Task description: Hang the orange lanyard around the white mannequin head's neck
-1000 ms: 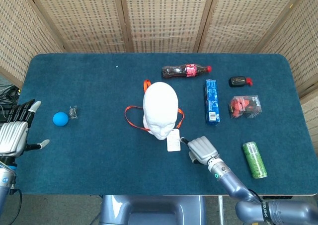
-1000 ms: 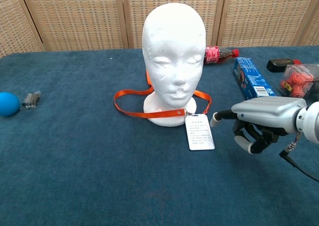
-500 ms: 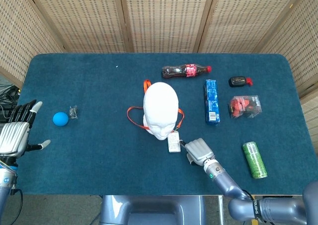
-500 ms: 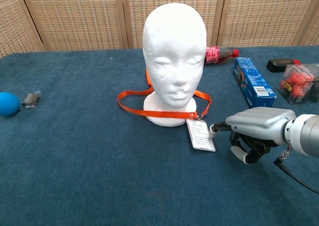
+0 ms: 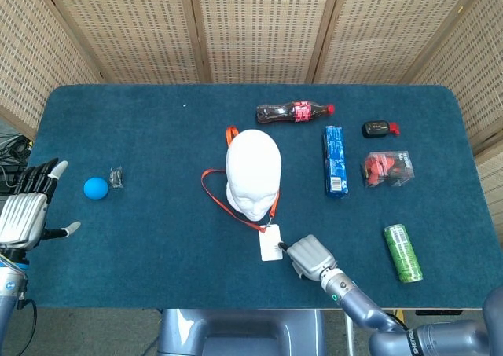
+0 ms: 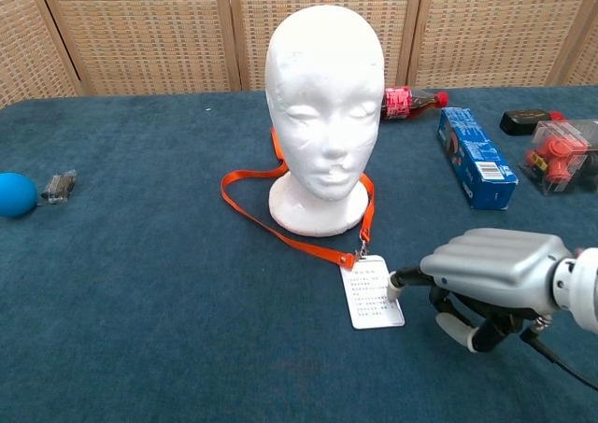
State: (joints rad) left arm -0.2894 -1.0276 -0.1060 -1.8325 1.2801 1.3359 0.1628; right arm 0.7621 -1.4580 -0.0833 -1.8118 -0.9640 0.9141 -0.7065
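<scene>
Right hand at the badge, lanyard strap lying round the mannequin's base

The right hand (image 6: 491, 278) has its fingers curled, one fingertip touching the white badge card (image 6: 372, 294); whether it pinches it I cannot tell. Just beyond, the orange fabric lanyard (image 6: 280, 232) loops on the blue tabletop (image 6: 168, 330) around the white foam mannequin head (image 6: 323, 115). Next, likely pulling the badge further toward the front of the table. The left hand (image 5: 23, 214) hangs spread and empty, far aside.

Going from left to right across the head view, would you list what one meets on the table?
Left hand → blue ball → small dark clip → white mannequin head → blue box → red item in a clear case → green can.
</scene>
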